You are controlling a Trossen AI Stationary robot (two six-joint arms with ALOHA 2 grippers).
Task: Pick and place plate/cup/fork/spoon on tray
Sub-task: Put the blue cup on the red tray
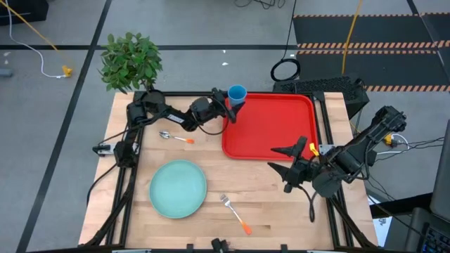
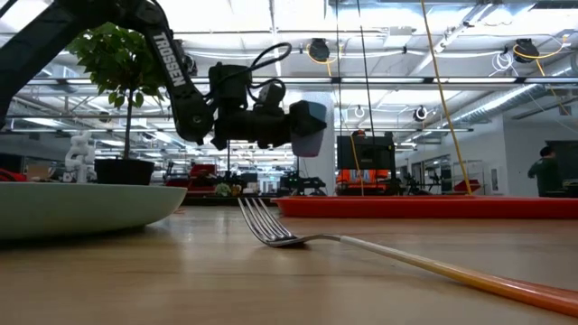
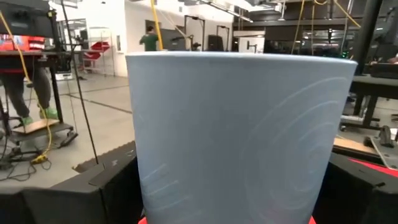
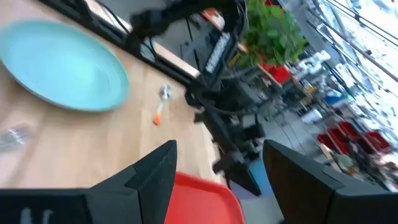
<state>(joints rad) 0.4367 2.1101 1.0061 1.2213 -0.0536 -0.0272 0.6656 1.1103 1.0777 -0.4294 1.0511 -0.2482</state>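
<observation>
My left gripper (image 1: 232,104) is shut on the small blue cup (image 1: 237,93), which hangs above the far left corner of the red tray (image 1: 274,130). In the low view the cup (image 2: 309,128) is clear of the tray's rim (image 2: 424,206). The teal plate (image 1: 178,187) lies flat on the table at the near left. Beyond it lies the spoon (image 1: 176,137), and the fork (image 1: 235,213) lies near the front edge. My right gripper (image 1: 280,160) stands open above the tray's near right corner, with nothing between its fingers. My left gripper pinches the cup's side wall (image 3: 155,186) between its two fingers (image 3: 112,193), one on each side. The fingers come in level from the table's left side. The cup stands upright in the hold, mouth up, lifted clear of the tray.
A potted plant (image 1: 131,62) stands at the table's far left corner, close behind the left arm. Black frame rails (image 1: 130,176) run along the table's left and right sides. Bare wood (image 1: 281,204) shows between the plate, the fork and the tray's near edge.
</observation>
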